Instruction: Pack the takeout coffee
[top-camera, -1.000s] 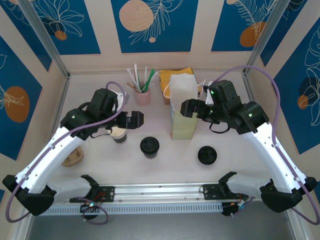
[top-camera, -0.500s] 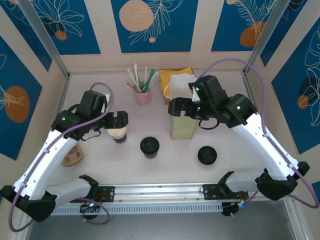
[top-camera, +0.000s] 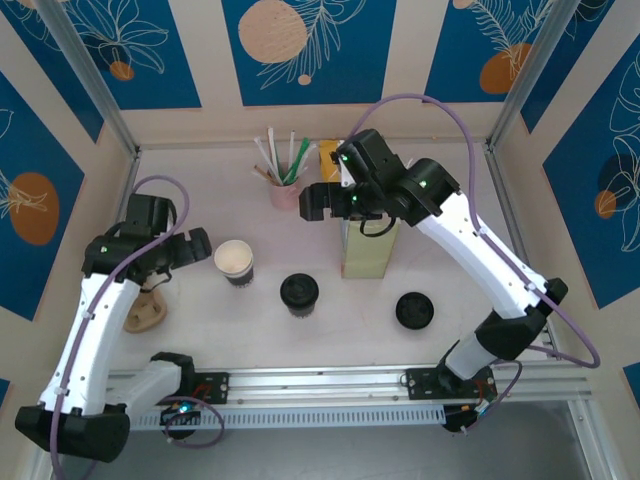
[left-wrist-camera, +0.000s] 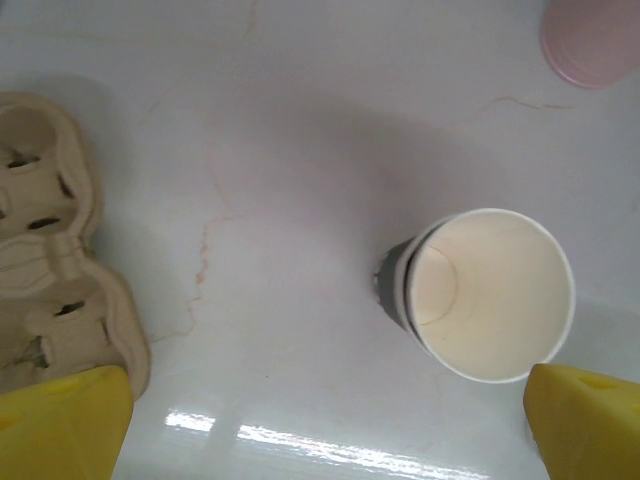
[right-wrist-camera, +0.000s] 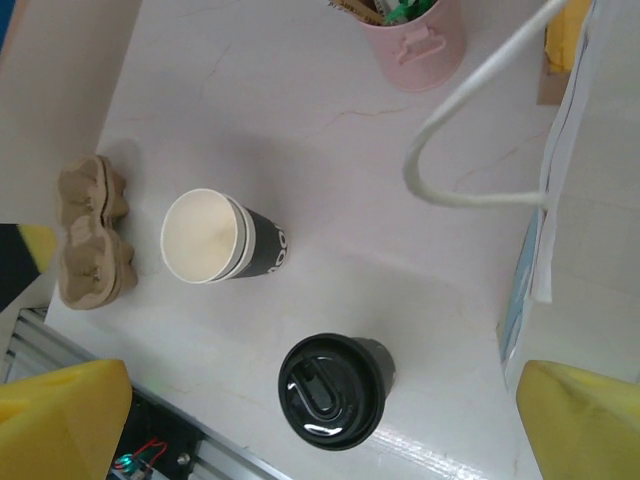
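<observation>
Pink cup of straws at back, pale-yellow paper bag upright, cardboard carrier at left

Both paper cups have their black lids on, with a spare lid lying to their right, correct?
Not quite: only the lidded cup has one; the open cup has none, as the right wrist view shows. The spare lid does lie to their right.

Blue panels with white leaves and orange discs line beige walls around a pale marbled table.

Matt paper cup, glossy black plastic lid, glossy white table, rough pulp carrier
</observation>
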